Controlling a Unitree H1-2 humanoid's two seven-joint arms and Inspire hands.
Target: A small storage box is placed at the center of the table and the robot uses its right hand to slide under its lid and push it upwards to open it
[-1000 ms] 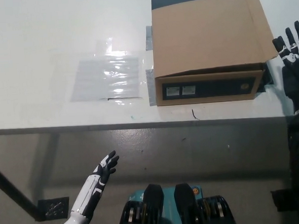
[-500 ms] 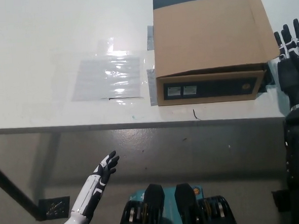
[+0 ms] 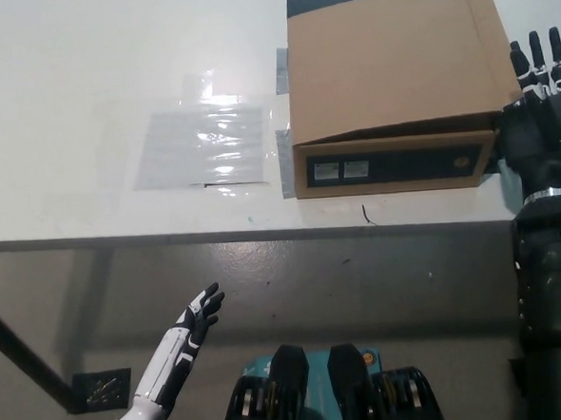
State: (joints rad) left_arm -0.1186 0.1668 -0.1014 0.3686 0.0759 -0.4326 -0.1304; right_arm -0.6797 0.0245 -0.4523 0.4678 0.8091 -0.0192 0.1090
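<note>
A brown cardboard storage box [image 3: 396, 79] sits on the white table [image 3: 81, 70], its flat lid shut and a dark strip along its front face [image 3: 392, 166]. My black right hand [image 3: 540, 123] is raised just off the box's right front corner, open, fingers pointing up and away. It holds nothing, and I cannot tell whether it touches the box. My white left hand [image 3: 199, 316] rests low below the table's front edge, open and holding nothing.
A clear plastic sheet [image 3: 200, 143] lies flat on the table left of the box. Grey tape patches [image 3: 277, 67] show at the box's left side. The table's front edge [image 3: 263, 232] runs across the middle of the picture.
My right hand has moved left, closing in on the box's right front corner. The left hand has not moved.
</note>
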